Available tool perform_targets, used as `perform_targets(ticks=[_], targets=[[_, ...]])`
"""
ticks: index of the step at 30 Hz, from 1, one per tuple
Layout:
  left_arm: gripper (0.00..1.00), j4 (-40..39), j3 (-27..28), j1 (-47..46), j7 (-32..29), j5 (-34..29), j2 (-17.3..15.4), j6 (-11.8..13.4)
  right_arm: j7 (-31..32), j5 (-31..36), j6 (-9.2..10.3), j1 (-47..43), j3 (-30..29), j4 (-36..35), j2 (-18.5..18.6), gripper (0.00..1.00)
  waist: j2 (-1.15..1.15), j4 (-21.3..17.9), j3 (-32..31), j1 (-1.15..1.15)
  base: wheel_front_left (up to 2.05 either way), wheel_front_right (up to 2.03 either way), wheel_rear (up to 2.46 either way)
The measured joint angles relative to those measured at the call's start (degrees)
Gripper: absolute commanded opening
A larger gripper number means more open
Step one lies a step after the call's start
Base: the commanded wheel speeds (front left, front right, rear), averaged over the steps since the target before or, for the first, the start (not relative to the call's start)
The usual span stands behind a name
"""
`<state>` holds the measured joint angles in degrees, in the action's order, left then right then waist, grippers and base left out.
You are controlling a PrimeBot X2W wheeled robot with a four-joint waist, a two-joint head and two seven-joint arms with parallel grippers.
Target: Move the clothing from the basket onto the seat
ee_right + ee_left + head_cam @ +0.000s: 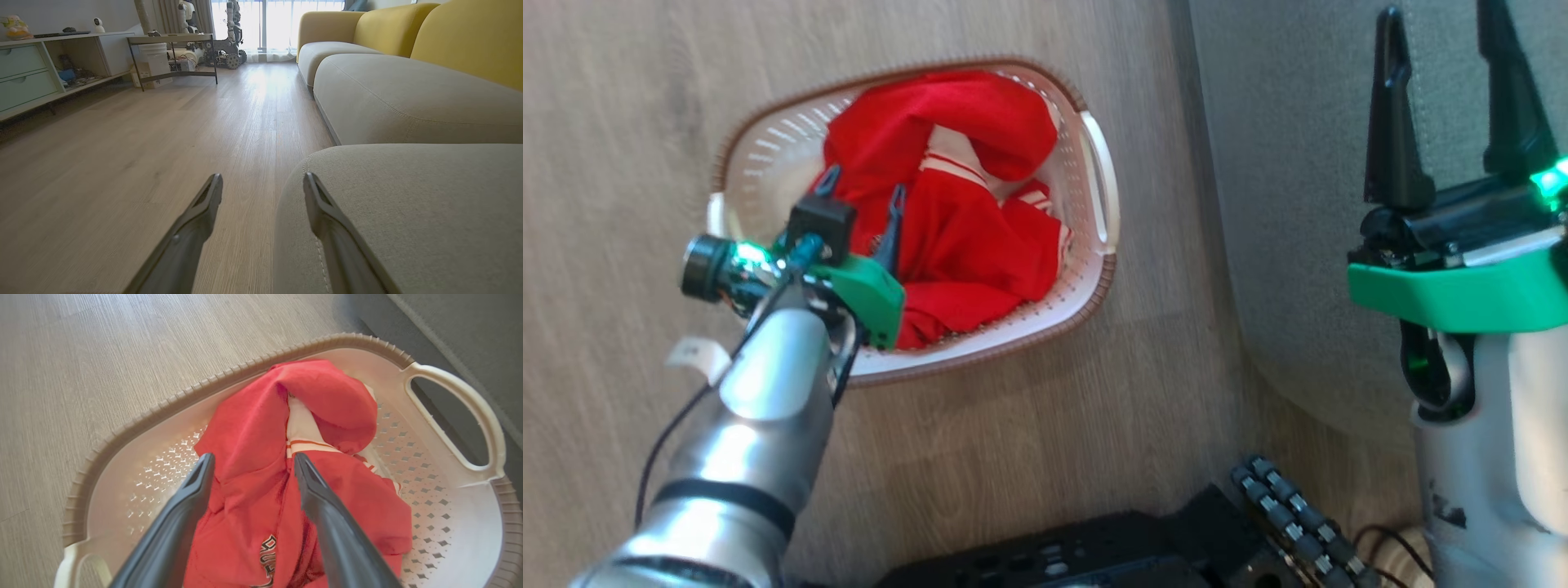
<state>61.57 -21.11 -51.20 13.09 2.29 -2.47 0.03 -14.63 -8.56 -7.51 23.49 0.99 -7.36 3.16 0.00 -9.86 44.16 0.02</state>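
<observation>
clothing (253, 428) of bright red soft fabric with white trim lies crumpled inside the cream-white perforated plastic basket (445, 522). left gripper (252, 457) hangs over it, fingers spread and empty; i judge the pick-up step, next it must lower and pinch a fold. right gripper (262, 176), spread too, waits by the grey-green fabric seat (408, 212)

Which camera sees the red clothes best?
Left wrist view: the clothes sit close, white trim and lettering clear. The head view has them partly behind the left gripper. The right wrist view faces floor and seat.
</observation>
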Motion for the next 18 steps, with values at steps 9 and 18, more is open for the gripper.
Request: perform_targets(ticks=[9, 18], targets=[[1.0, 7.34, -0.16, -7.07, -0.98, -0.83, -2.01, 2.35, 0.0, -1.6, 0.0, 1.91, 1.96, -2.26, 0.0, 1.0, 0.0, -2.91, 4.13, -0.01, 0.0, 0.0, 0.0], [1.0, 9.79, -0.74, -10.24, -0.89, -0.83, -2.05, 2.5, 0.0, -2.66, 0.0, 1.92, 2.77, -2.91, 0.0, 1.0, 0.0, -4.25, 6.13, -0.01, 0.0, 0.0, 0.0]])
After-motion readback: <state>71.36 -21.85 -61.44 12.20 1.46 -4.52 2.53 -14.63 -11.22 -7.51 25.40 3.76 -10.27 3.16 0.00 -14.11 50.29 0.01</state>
